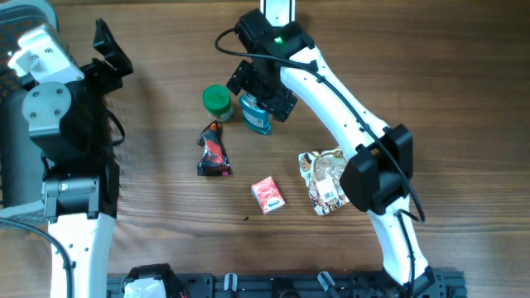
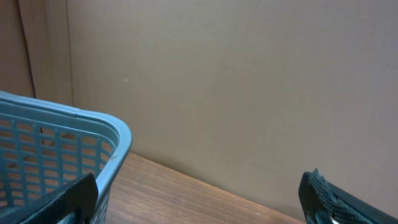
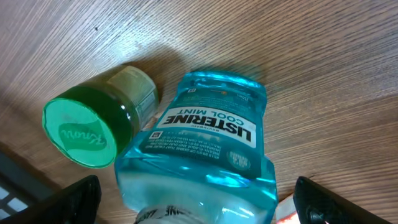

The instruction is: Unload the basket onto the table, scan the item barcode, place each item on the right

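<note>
Blue mouthwash bottle (image 3: 199, 155) — between right jaws, released wide | left jaws: released wide

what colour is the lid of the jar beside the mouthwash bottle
Green; the jar lid shows best in the right wrist view.

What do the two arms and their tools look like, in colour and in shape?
Both arms have smooth white shells and black joints. The left arm carries a round grey cap. A thin black cable runs along the right arm, and a small green light glows at its wrist. The left tool and the right tool are black, each with two fingers.
</note>
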`<state>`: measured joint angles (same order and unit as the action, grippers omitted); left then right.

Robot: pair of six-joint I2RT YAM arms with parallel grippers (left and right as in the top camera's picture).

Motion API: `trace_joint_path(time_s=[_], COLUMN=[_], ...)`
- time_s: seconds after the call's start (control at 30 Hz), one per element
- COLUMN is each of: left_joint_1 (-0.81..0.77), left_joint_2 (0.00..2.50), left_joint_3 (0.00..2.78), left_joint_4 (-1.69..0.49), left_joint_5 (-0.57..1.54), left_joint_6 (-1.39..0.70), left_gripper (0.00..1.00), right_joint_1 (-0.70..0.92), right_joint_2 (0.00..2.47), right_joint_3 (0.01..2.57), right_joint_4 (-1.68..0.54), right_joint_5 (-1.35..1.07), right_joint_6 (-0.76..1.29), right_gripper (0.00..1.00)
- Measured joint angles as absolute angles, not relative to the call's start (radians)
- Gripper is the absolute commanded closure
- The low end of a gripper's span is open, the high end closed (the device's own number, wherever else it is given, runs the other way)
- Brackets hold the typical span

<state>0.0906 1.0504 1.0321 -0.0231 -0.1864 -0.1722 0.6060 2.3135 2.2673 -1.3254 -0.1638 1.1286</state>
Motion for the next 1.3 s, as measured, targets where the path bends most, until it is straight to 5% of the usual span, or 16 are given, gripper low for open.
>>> trace_joint_path(time_s=[0.53, 0.93, 1.3], left_joint_1=[0.091, 0.091, 0.091], left_joint_2=[1.074, 1.074, 1.074], left_joint_3=[1.032, 1.032, 1.032], left_joint_4=[-0.021, -0.019, -0.019], left_joint_5=[-0.186, -0.186, -0.186], left_joint_6=[-0.173, -0.173, -0.172], left_gripper=[0.00, 0.00, 0.00], right_joint_1=[0.621, 0.624, 0.624], right_joint_2=[2.366, 2.366, 2.366], right_joint_3=[2.267, 2.271, 2.283], right_joint_4=[-1.331, -1.323, -1.407], right_joint_5=[-0.164, -0.156, -0.114], right_joint_6=[1.083, 1.042, 0.987], right_gripper=[0.01, 0.25, 0.25])
